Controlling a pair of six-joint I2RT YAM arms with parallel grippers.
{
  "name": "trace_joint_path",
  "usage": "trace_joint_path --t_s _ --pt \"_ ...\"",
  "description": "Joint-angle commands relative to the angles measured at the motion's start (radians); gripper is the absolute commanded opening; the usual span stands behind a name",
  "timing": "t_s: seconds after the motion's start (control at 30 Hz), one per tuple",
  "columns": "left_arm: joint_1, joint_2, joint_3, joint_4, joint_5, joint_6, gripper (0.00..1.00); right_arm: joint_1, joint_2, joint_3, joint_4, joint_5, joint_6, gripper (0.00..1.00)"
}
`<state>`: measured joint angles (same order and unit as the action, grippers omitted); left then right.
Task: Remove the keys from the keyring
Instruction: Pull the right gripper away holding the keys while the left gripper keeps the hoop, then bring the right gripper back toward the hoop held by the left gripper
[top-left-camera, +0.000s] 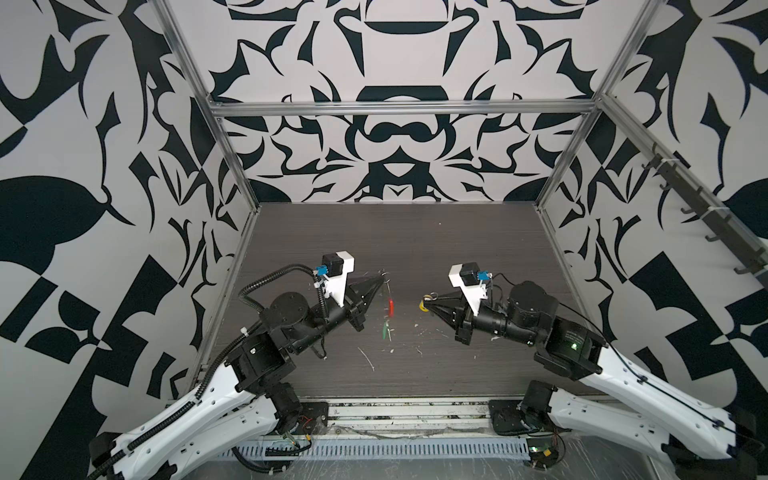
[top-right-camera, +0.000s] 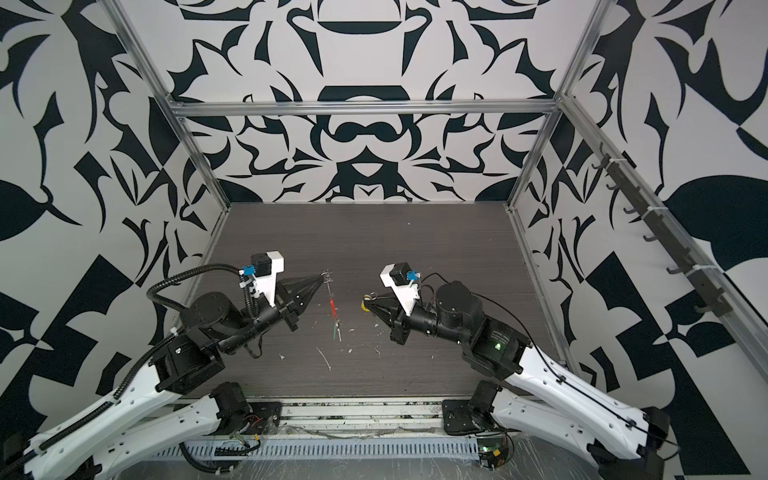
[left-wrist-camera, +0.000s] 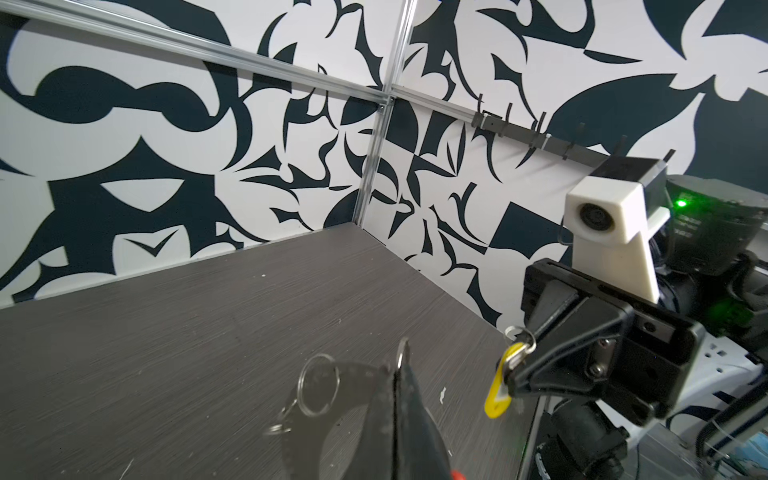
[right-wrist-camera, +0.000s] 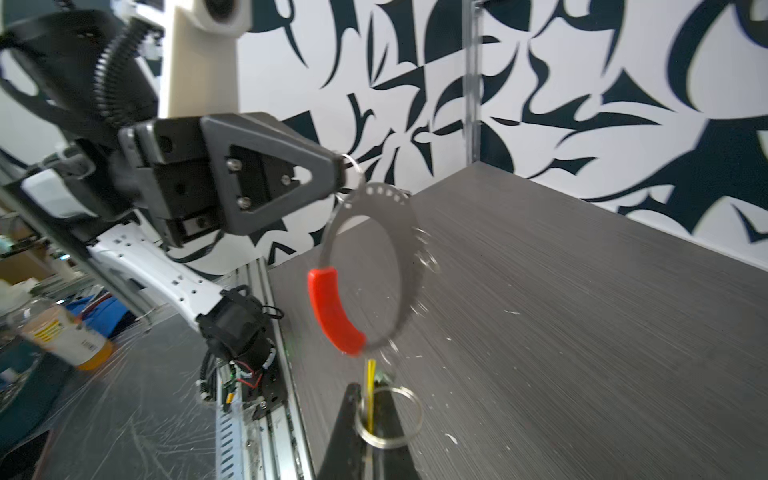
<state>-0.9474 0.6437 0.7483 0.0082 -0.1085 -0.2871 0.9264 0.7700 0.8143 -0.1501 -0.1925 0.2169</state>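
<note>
Grips keyring (right-wrist-camera: 409, 266) in clamped left end effector (top-left-camera: 383, 277), green tag (top-left-camera: 384, 331) not yet off; pinches freed yellow tag (left-wrist-camera: 496, 399) in right end effector (left-wrist-camera: 517, 372).

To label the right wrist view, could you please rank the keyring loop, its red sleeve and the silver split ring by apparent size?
1. keyring loop
2. red sleeve
3. silver split ring at the yellow tag; close to the sleeve and nearest the camera, so unsure.
</note>
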Motion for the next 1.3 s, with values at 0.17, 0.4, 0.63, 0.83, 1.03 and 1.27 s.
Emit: trace_joint_path --t_s 0.17,0.4,0.63,0.83,1.03,1.27 --pt "0.0 -0.07 -0.05 -0.004 -0.052 -0.021 0.0 -0.154 0.142 -0.175 0.091 0.042 0.143 0.0" --pt "0.0 -0.079 -0.068 0.009 -0.044 -0.044 0.0 -0.291 0.441 -0.225 0.245 -0.084 0.198 0.0" --pt "-0.001 -0.081 -0.073 0.019 -0.031 -0.058 0.0 -0.384 0.623 -0.23 0.302 -0.075 0.216 0.0" --pt "0.0 -0.074 -0.075 0.027 -0.026 -0.065 0.0 -0.399 0.69 -0.236 0.303 -0.004 0.238 0.0" --pt "0.0 -0.086 -0.077 0.02 -0.034 -0.069 0.0 -0.407 0.695 -0.244 0.279 0.094 0.266 0.15" --pt "-0.001 -0.097 -0.081 0.015 -0.038 -0.075 0.0 -0.411 0.659 -0.241 0.228 0.184 0.3 0.38"
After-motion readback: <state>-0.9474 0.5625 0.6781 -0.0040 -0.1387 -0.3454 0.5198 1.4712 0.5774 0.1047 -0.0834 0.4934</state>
